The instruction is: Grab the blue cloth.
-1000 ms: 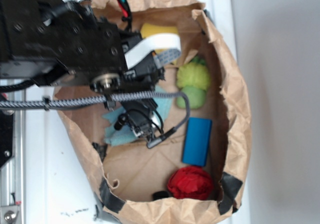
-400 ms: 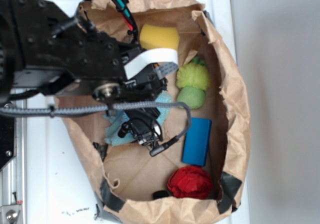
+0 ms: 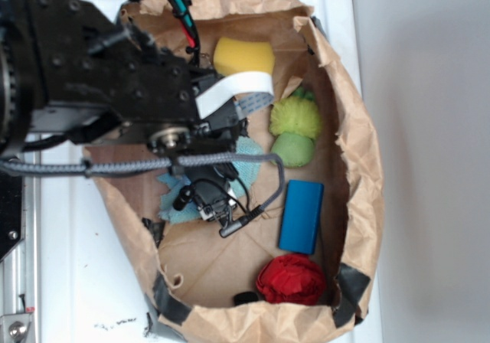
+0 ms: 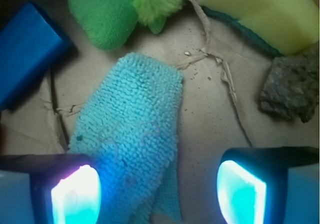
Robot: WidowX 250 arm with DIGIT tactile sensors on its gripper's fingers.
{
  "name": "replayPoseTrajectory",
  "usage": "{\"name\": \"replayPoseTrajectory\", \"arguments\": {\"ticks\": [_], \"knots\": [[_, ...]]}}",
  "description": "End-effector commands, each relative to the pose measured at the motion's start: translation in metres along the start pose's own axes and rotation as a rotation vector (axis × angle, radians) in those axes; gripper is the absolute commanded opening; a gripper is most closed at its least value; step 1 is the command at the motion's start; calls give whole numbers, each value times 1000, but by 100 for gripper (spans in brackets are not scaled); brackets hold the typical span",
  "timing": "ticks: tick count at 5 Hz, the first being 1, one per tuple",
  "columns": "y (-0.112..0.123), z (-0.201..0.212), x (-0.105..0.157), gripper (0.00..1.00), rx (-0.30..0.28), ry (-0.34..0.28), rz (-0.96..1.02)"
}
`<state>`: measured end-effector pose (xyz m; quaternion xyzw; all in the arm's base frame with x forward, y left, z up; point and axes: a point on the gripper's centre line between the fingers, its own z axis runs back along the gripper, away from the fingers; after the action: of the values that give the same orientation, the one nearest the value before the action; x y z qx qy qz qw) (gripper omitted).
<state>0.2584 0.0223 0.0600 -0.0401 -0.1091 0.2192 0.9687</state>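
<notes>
While the arm drifted a little across the paper bag (image 3: 360,167) over the last second, the gripper (image 4: 157,191) ended up low over the blue cloth (image 4: 132,134), which counted as approach, not yet a grab. Fingers (image 4: 75,194) were spread wide, nothing between them (no sign of closing). The left pad overlapped the cloth's near end; the right pad hung over bare paper. Cloth lay flat on the bag floor, directly below and ahead of the gripper. Its long axis ran from under the left finger forward and slightly right, the far end pointing toward the green fuzzy ball (image 4: 102,14). Blue block (image 4: 25,49) sat ahead-left, yellow sponge (image 4: 260,14) ahead-right, both clear of the cloth. Judged that a small leftward shift would centre the cloth before closing.
</notes>
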Motion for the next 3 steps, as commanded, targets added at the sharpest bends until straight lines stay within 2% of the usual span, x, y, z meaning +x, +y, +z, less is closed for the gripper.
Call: {"name": "replayPoseTrajectory", "arguments": {"ticks": [1, 3], "knots": [[-20, 3, 8, 100, -8, -57, 14], [-26, 14, 9, 100, -47, -29, 46]]}}
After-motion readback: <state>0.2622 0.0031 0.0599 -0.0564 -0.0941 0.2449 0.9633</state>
